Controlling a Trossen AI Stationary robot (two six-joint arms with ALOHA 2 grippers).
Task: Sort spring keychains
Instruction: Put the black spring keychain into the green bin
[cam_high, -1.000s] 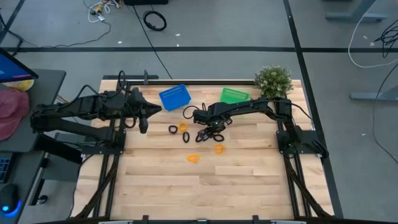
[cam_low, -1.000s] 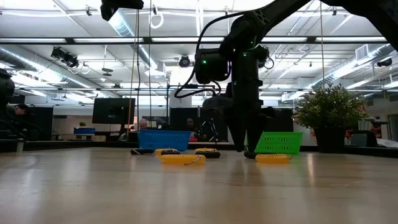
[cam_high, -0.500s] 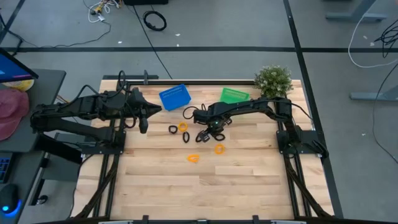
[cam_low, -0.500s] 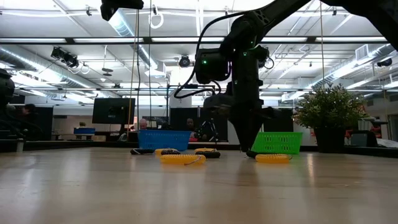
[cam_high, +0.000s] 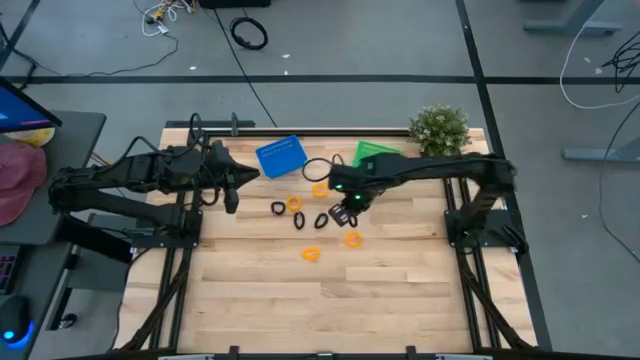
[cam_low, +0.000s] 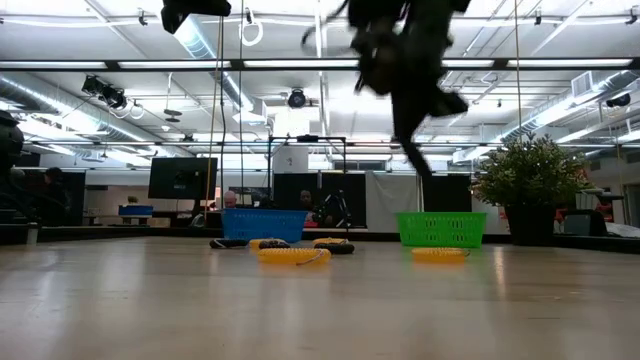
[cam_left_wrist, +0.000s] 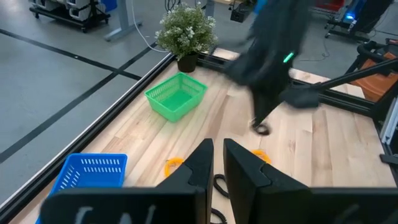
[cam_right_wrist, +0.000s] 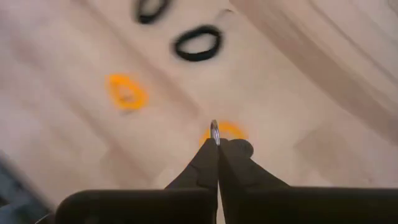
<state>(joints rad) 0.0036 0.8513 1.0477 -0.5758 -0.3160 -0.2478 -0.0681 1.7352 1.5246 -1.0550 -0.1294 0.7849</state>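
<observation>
Several orange and black spring keychains lie flat on the wooden table (cam_high: 400, 290), among them an orange one (cam_high: 352, 239) and a black one (cam_high: 322, 220). My right gripper (cam_high: 349, 211) hangs high above them, shut on a thin metal ring (cam_right_wrist: 214, 129). In the left wrist view a small black keychain (cam_left_wrist: 262, 129) hangs at its tips. My left gripper (cam_high: 232, 200) waits near the blue basket (cam_high: 280, 157) with a narrow gap between its fingers (cam_left_wrist: 208, 155) and nothing in it. The green basket (cam_high: 376, 153) stands at the far side. My right gripper pinches the edge of a thin metal ring (cam_right_wrist: 214, 129) between its two fingertips, which point down from above. The ring stands up out of the tips, lifted clear of the table. The fingers hide what hangs from it in the wrist view.
A potted plant (cam_high: 440, 128) stands at the far right corner, behind the green basket. Loose keychains lie spread between the two baskets and the table's middle (cam_high: 293, 203). The near half of the table is bare wood.
My right gripper has shut at the table among the black keychains, then risen quickly, high above the table, going a little toward the right edge. A black keychain has come up with it. The other keychains lie as before.
</observation>
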